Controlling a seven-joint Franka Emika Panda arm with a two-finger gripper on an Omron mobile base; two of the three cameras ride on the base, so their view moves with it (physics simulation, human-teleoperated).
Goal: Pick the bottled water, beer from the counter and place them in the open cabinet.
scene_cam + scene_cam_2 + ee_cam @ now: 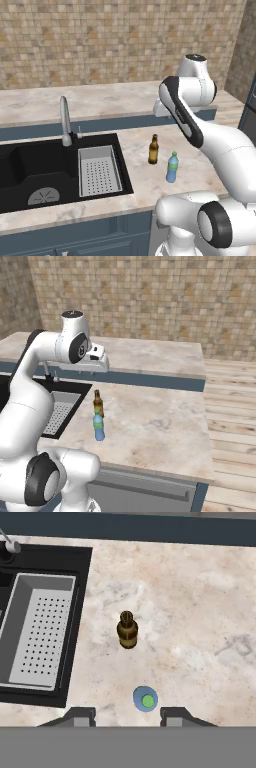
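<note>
Hand view first: we look straight down on the beige-pink marbled stone counter, and our two dark fingertips rise at the bottom edge with the gripper empty between them. The gap we see there looks wide; the jaws are open, holding nothing. Just above that gap sits the small translucent light-blue plastic water bottle, seen cap-on as a blue disc with a green centre. We judge the hand is poised high over it so a straight descent would bring the fingers to either side. Higher in the frame, near the centre, stands the small brown amber glass beer bottle, apart from the water.

From the left base view, both bottles stand upright at mid-frame, right of the black inset sink and its grey perforated tray: beer behind, water nearer the front edge. Neither has been lifted yet.
</note>
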